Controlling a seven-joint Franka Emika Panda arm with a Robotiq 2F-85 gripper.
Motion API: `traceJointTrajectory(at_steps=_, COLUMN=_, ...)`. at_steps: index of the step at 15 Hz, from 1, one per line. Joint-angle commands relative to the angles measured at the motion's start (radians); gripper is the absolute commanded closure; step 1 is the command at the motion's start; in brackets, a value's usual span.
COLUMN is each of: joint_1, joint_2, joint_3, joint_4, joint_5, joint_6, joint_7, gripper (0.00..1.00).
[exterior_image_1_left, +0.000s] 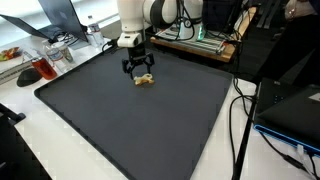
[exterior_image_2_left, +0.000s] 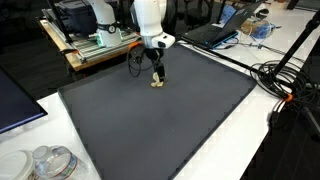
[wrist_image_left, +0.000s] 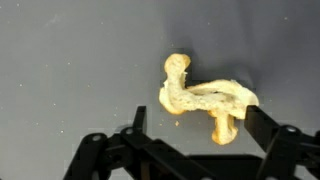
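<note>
A small yellowish, knobbly piece that looks like a pretzel or bread crust lies on the dark grey mat. In both exterior views it shows as a pale lump at the mat's far part. My gripper hangs just over it, open, with one finger left of the piece and the other finger at its right end. The lower nub of the piece sits between the fingers. In the exterior views the gripper stands directly above the piece, close to the mat.
The mat covers a white table. Behind it stands a wooden board with electronics. A bowl and clutter sit at one side, cables and a laptop at others. A plastic container lies near a corner.
</note>
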Motion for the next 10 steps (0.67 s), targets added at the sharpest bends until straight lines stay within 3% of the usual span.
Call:
traceJointTrajectory(at_steps=1, joint_1=-0.090, joint_2=0.013, joint_3=0.070, joint_4=0.049, joint_5=-0.232, joint_6=-0.060, joint_7=0.189, gripper=0.09)
traceJointTrajectory(at_steps=3, joint_1=-0.122, joint_2=0.018, joint_3=0.096, joint_4=0.066, joint_5=-0.322, joint_6=-0.090, joint_7=0.260, gripper=0.21)
traceJointTrajectory(at_steps=5, joint_1=-0.152, joint_2=0.024, joint_3=0.120, joint_4=0.082, joint_5=-0.383, joint_6=-0.116, joint_7=0.306, gripper=0.20)
traceJointTrajectory(at_steps=6, joint_1=-0.165, joint_2=0.027, joint_3=0.130, joint_4=0.088, joint_5=-0.405, joint_6=-0.125, joint_7=0.324, gripper=0.25)
traceJointTrajectory(at_steps=7, joint_1=-0.178, joint_2=0.029, joint_3=0.141, joint_4=0.094, joint_5=-0.422, joint_6=-0.133, joint_7=0.336, gripper=0.22)
traceJointTrajectory(at_steps=10, joint_1=-0.198, joint_2=0.041, joint_3=0.156, joint_4=0.110, joint_5=-0.470, joint_6=-0.154, joint_7=0.371, gripper=0.28)
